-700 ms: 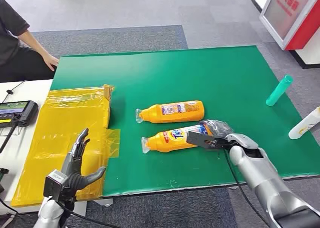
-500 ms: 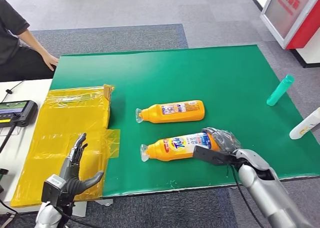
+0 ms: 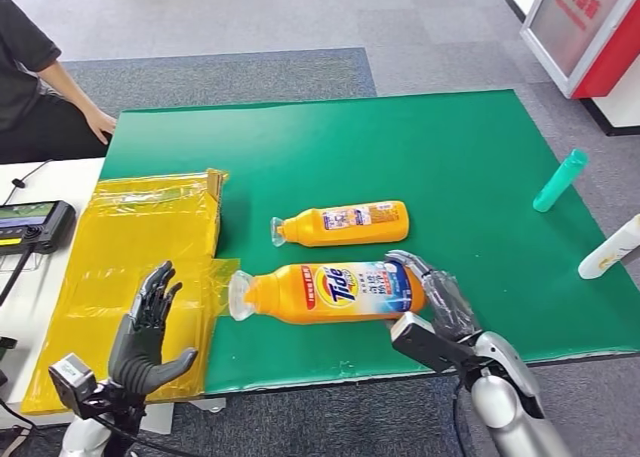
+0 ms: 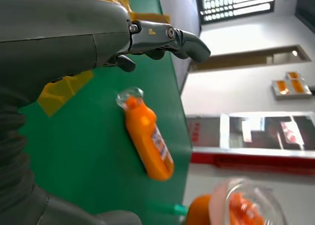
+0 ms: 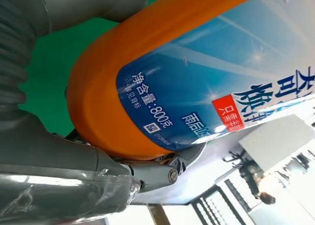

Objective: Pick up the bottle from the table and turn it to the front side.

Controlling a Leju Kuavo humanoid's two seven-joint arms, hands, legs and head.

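Second orange bottle [image 3: 341, 223] just behind held bottle [image 3: 324, 292]; yellow bags [image 3: 128, 267] left.

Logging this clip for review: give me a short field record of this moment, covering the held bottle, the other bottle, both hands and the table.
held bottle: orange Tide bottle, lifted, lying sideways, front label facing the head camera
right hand: right hand grips its base end
left hand: left hand holds nothing, fingers apart, above the yellow bag
other bottle: second orange bottle lying on the green mat

Held bottle [image 3: 328, 292] before second bottle [image 3: 343, 223]
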